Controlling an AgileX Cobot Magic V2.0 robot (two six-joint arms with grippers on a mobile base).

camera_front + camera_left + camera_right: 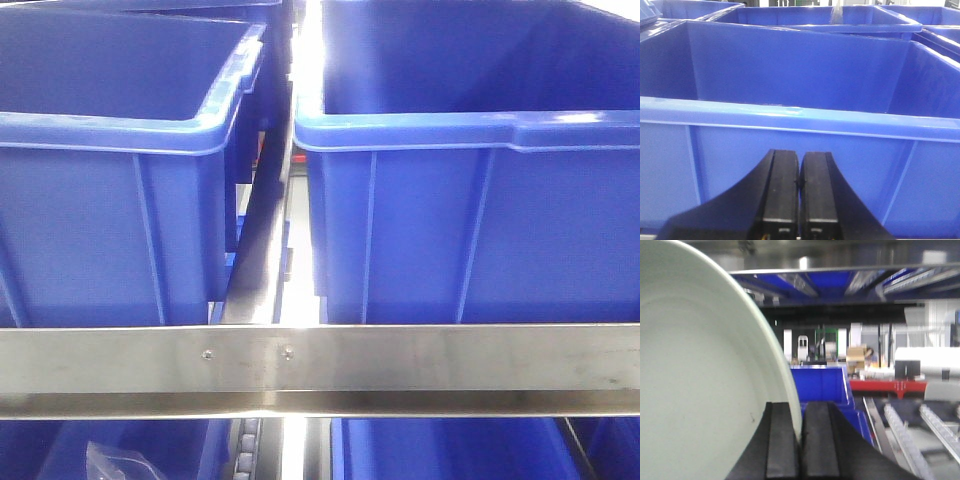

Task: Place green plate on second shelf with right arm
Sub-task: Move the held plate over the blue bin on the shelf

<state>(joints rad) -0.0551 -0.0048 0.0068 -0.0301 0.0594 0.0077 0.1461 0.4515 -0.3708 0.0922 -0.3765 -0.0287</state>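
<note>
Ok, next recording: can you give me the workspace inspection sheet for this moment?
Surface: a steel shelf rail fronts a level carrying two blue bins, side by side with a gap between them.
Job's things: green plate, gripped by its rim, not yet set on a shelf.
Clutter: clear plastic bag on the level below.
Grippers: right pincer shut on the plate's rim; left pincer shut, empty, facing a blue bin's wall.
Cables: nothing seen.
Surroundings: roller tracks and more blue bins in the right wrist view; the far background is blurred.
</note>
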